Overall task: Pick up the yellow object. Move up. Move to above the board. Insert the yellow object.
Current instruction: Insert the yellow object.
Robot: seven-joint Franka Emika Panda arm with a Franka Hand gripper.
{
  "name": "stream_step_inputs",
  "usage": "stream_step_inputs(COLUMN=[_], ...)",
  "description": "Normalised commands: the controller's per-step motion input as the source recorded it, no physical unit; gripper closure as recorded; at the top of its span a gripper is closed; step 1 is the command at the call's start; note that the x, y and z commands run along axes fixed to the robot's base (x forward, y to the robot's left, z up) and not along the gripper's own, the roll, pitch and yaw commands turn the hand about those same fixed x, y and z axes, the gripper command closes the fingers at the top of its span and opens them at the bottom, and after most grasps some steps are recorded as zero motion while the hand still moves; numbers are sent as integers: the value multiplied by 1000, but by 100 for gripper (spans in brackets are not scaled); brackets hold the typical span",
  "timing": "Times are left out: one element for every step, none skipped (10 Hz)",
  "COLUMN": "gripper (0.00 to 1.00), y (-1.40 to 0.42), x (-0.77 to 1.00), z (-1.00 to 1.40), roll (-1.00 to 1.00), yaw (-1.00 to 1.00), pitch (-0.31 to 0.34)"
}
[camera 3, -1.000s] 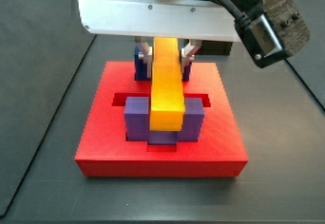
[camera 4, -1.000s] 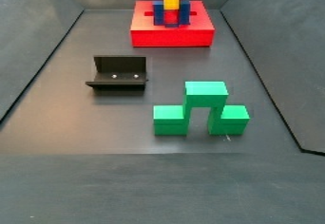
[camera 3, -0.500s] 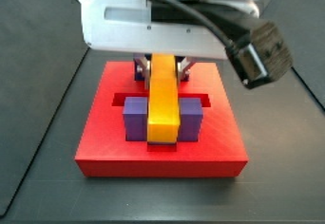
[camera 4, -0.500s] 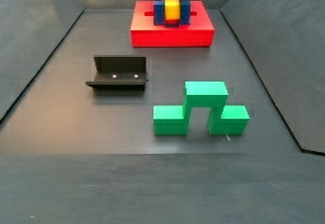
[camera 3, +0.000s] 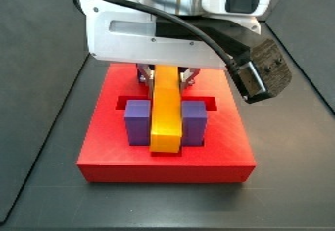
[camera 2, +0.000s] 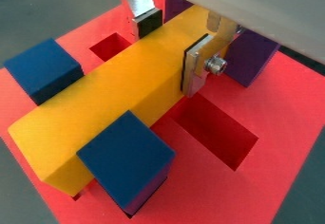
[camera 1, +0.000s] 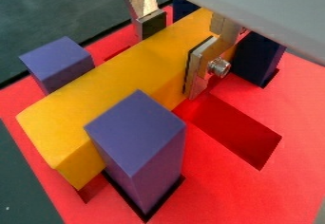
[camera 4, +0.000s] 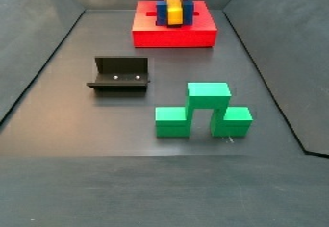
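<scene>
Over the last second the bar (camera 3: pixel 167 113) had sunk between the posts (camera 3: pixel 136 119): a second earlier its front end rode clearly above the post tops in a side view, and now its top face sat close to level with them. The gripper (camera 3: pixel 165 75) had come down with it, its white housing lower over the board (camera 3: pixel 164 160). That put the task in its last step, the insertion, with the bar most of the way down; whether it had bottomed out in the slot could not be told from these views.

The gripper was closed on the bar near its middle. In both wrist views a silver finger (camera 1: pixel 204 65) lay flat against one long side of the bar (camera 1: pixel 121 89), and the opposite finger (camera 2: pixel 147 21) showed past the other side, so the jaws stood only as wide as the bar.

The bar lay flat, its long axis running from the back of the board toward the front edge in a side view, straight down the channel between the two pairs of posts. In a wrist view it passed just beside a blue post (camera 2: pixel 124 159) on one side and another (camera 2: pixel 46 67) on the opposite side, with open slots (camera 2: pixel 218 133) cut in the red on either side.

Elsewhere on the table (camera 4: pixel 154 178), well apart from the board (camera 4: pixel 172 37), stood the fixture (camera 4: pixel 118 75) and the green blocks (camera 4: pixel 202 111), untouched.
</scene>
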Motion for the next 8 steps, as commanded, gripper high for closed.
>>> stream_step_inputs(gripper=[100, 100, 100, 100, 100, 100, 100, 100], y=[0, 0, -37, -43, -54, -71, -126, -134], x=[123, 51, 63, 60, 29, 0, 0, 0], z=[-226, -203, -143, -149, -194, -309, -437, -554], roll=[0, 0, 0, 0, 0, 0, 21, 67], yaw=[46, 23, 0, 0, 0, 0, 0, 0], pitch=[4, 0, 19, 17, 4, 0, 0, 0])
